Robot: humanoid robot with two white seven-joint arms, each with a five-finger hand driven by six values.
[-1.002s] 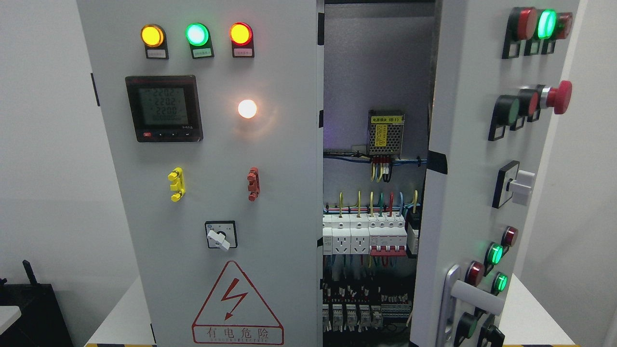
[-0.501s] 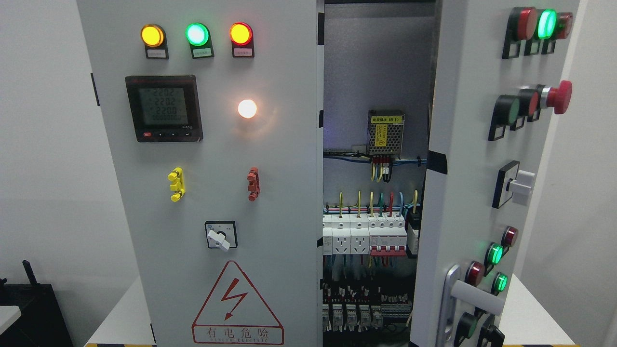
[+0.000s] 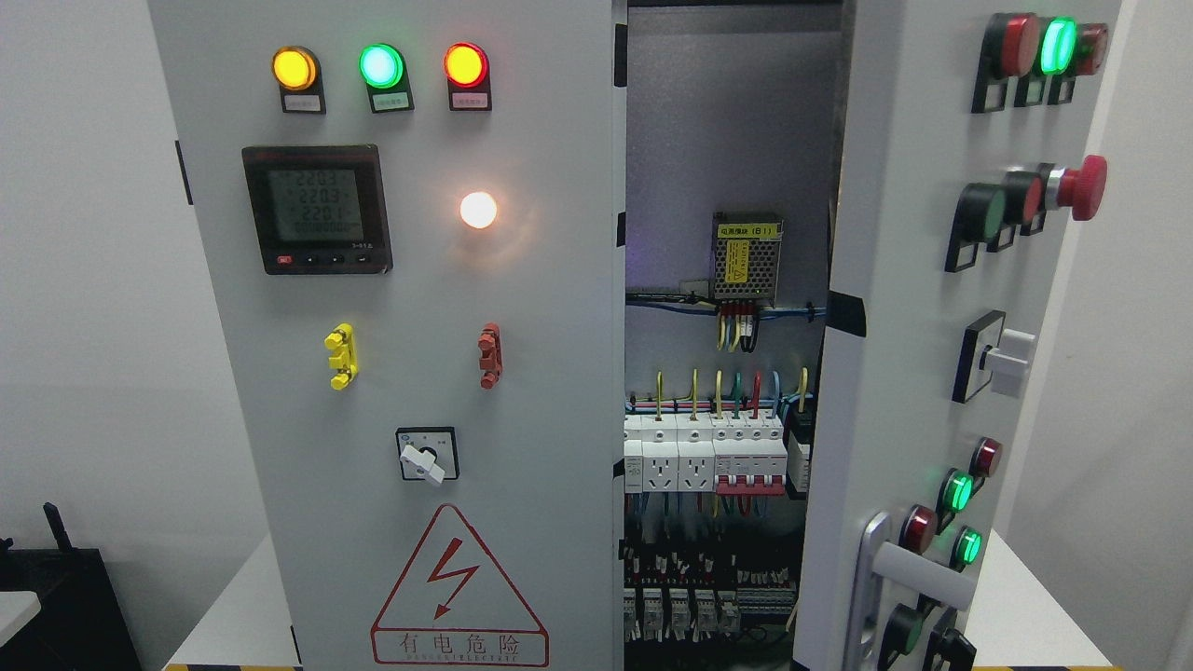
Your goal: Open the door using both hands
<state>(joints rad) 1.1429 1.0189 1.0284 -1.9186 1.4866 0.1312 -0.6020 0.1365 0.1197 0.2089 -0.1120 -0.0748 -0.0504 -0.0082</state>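
Nearest the camera, at about four o'clock, the right door (image 3: 895,308) of the grey electrical cabinet (image 3: 727,112) stands swung open toward the viewer, its inner edge angled out and its lever handle (image 3: 918,573) jutting from the bottom of the panel. No robot hand or arm shows anywhere, so how the fingers stand cannot be told, and the door's place relative to a hand cannot be given. On this open door, seen obliquely, sit a red mushroom stop button (image 3: 1081,186) at two o'clock, a white rotary knob (image 3: 1002,359) at three o'clock, and several red and green buttons above and below it, some overlapping so the count is unsure.

The left door (image 3: 401,373), filling nine through six o'clock, is flat to the cabinet front. It carries three lit pilot lamps (image 3: 380,67) in a row at eleven o'clock (amber, green, red), one digital meter (image 3: 317,210), one glowing white lamp (image 3: 478,210), a yellow clip (image 3: 341,356), a red clip (image 3: 489,355), one selector switch (image 3: 427,455), and one red triangular shock warning sign (image 3: 459,587) at six o'clock.

Farther in, through the gap between the doors, the interior shows a metal power supply (image 3: 746,259) with coloured wires beneath, then a row of breakers (image 3: 713,457) and sockets, and darker terminal blocks (image 3: 680,606) lower down.

The cabinet stands on a white table (image 3: 233,615); a black object (image 3: 56,596) sits at eight o'clock, beyond it pale walls.
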